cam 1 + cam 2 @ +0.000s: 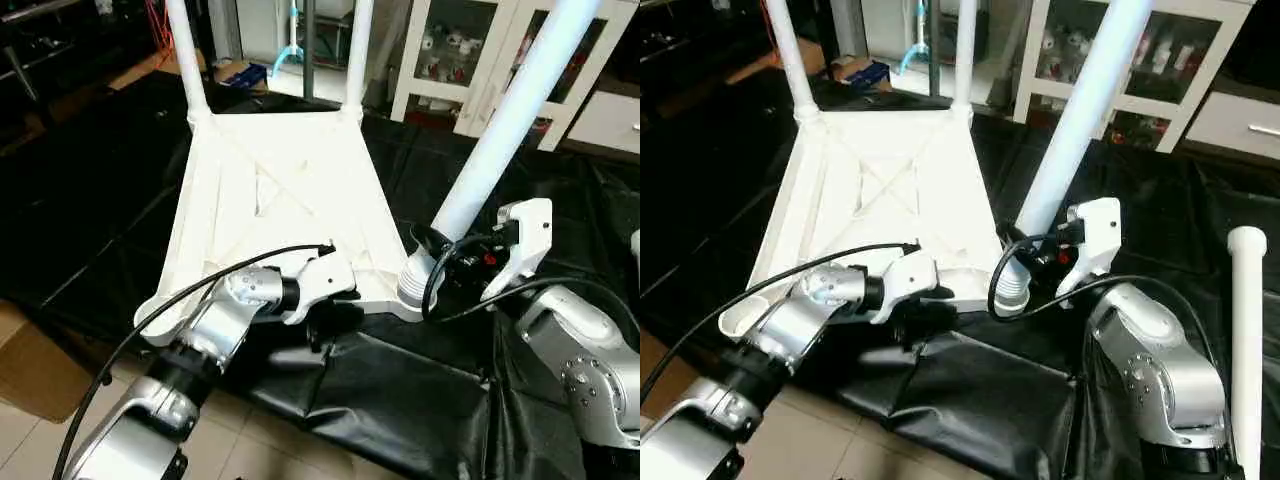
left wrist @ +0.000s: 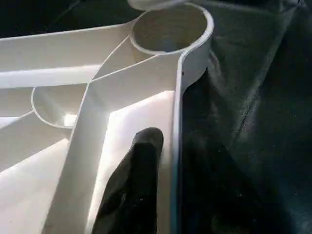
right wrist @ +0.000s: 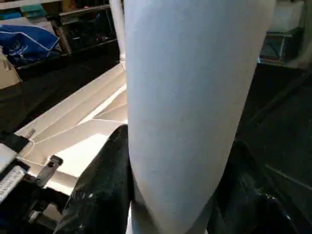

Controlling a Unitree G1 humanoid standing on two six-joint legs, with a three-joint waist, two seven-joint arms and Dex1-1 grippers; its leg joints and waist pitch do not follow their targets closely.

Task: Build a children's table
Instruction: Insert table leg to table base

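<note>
Left eye view: the white plastic rectangular tabletop [image 1: 285, 200] is lying upside down on black sheeting [image 1: 400, 390] spread over a table, its ribbed X-braced underside facing up. Two long white tube legs [image 1: 185, 60] are standing upright in the far corner sockets. A third white tube leg [image 1: 510, 125] is being held at a tilt, its flared end just above the near right corner socket [image 1: 418, 285]; the right claw [image 1: 450, 262] is clenched around it just above that end, one black finger [image 3: 105, 185] pressed on each side. The left claw [image 1: 325, 325] is being held partly released at the tabletop's near edge, one finger [image 2: 134, 190] inside the rim and nothing gripped. The near left round socket [image 2: 168, 27] is standing unfilled. A fourth white tube [image 1: 1245, 340] is seen at the right. A white glass-door cabinet [image 1: 480, 60] is standing behind.
</note>
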